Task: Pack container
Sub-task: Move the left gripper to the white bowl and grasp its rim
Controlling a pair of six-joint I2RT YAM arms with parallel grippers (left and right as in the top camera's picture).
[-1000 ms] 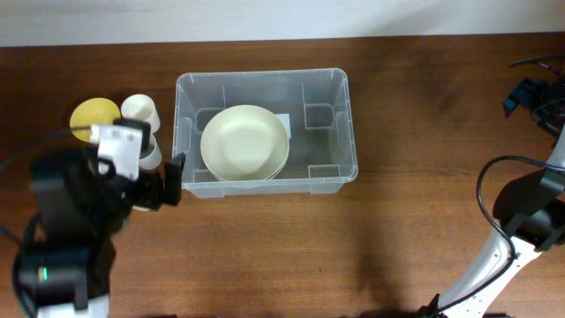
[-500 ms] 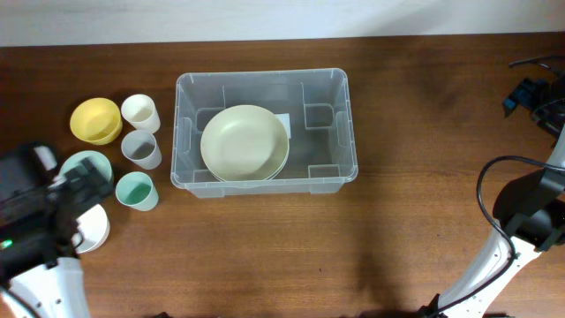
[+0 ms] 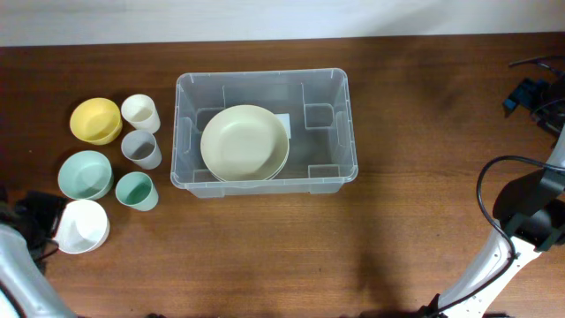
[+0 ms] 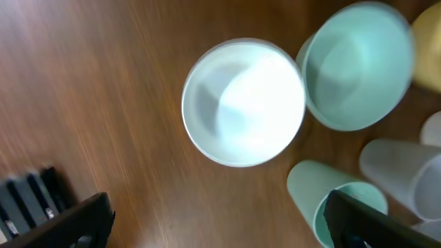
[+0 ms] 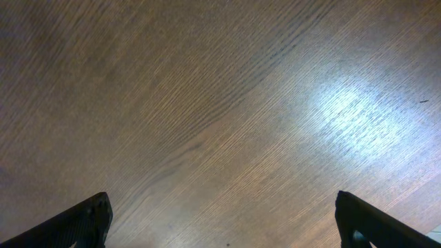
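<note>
The clear plastic container [image 3: 265,77] stands at the table's middle back, with a pale green plate [image 3: 244,143] lying in it. To its left stand a yellow bowl [image 3: 95,120], a white cup [image 3: 140,112], a grey cup [image 3: 141,148], a teal bowl [image 3: 86,174], a teal cup [image 3: 136,190] and a white bowl [image 3: 82,226]. My left gripper [image 4: 220,231] is open over bare wood just short of the white bowl [image 4: 243,102], with the teal cup [image 4: 334,200] by its right finger. My right gripper [image 5: 227,227] hangs open over bare wood, holding nothing.
The left arm [image 3: 26,238] sits at the table's front left corner, the right arm [image 3: 530,212] at the far right edge with cables [image 3: 530,93] behind it. A white label [image 3: 283,122] shows on the container's base.
My left arm has drawn back from beside the container's left wall to the front left corner, uncovering the bowls and cups. The right arm has not moved.
</note>
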